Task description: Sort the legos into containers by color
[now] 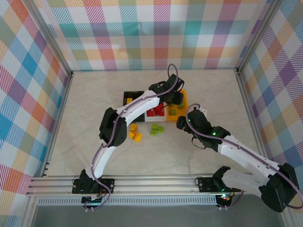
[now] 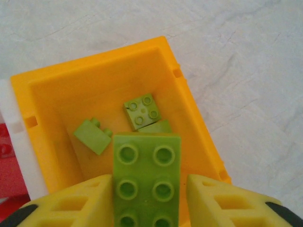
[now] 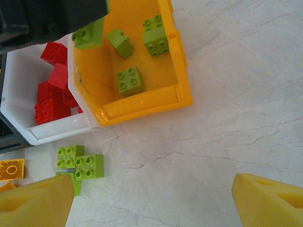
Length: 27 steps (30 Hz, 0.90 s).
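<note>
Now the lime brick [image 2: 147, 184] sits between the fingers of my left gripper [image 2: 150, 182], directly over the orange bin [image 2: 94, 59], where other green bricks [image 2: 142, 109] lie just ahead. My jaws stand barely wider than it, a sliver showing at one side, so I cannot tell whether I hold it. I judge this the drop: open fully, then lift straight up. Bin walls ring the space below; the white bin [image 2: 12, 127] touches on my left, with open table [image 2: 246, 71] on my right.

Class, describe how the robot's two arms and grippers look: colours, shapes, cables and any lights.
The left arm and right arm have white tube-shaped links joined by bulky black joints. A thin purple cable runs along each. Small green lights glow on the right arm. The left gripper and right gripper have yellow wedge fingers; the left's show rectangular recesses.
</note>
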Motion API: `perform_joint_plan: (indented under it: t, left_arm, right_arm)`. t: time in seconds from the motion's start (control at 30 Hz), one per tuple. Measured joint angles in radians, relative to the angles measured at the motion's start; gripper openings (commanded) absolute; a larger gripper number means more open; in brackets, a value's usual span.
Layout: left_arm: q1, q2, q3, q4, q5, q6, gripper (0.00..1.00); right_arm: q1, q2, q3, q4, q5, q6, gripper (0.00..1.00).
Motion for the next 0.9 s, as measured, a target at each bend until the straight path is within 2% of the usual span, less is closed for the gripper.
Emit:
perform_joint_plan:
  t: [0.13, 0.2, 0.33, 0.43, 0.6, 0.7, 0.8, 0.9]
  left_arm:
    - [0.010, 0.002, 0.011, -0.018, 0.027, -0.019, 0.73]
    - [0.012, -0.033, -0.046, 0.014, 0.037, -0.029, 0.83]
    - [0.013, -0.219, -0.294, 0.074, 0.042, -0.044, 0.94]
    - [0.013, -0.455, -0.546, 0.141, 0.036, -0.060, 1.00]
    - [0.013, -0.929, -0.982, 0.240, -0.013, -0.124, 1.00]
    - [0.013, -1.128, -1.184, 0.242, -0.047, -0.161, 1.00]
    - [0.013, -1.188, -1.326, 0.226, -0.064, -0.181, 1.00]
    - [0.014, -1.136, -1.407, 0.211, -0.065, -0.183, 1.00]
  right_arm:
    - [0.000, 0.027, 0.000, 0.001, -0.028, -0.006, 0.87]
    - [0.000, 0.046, 0.000, 0.005, -0.043, -0.007, 0.87]
    - [0.000, 0.080, 0.000, 0.022, -0.074, -0.010, 0.87]
    - [0.001, 0.107, 0.000, 0.036, -0.094, -0.010, 0.87]
    - [0.008, 0.147, 0.000, 0.066, -0.117, -0.010, 0.86]
    - [0.018, 0.175, 0.000, 0.082, -0.127, -0.010, 0.86]
    - [0.026, 0.200, 0.000, 0.084, -0.132, -0.010, 0.86]
    - [0.030, 0.218, 0.003, 0.091, -0.136, -0.010, 0.86]
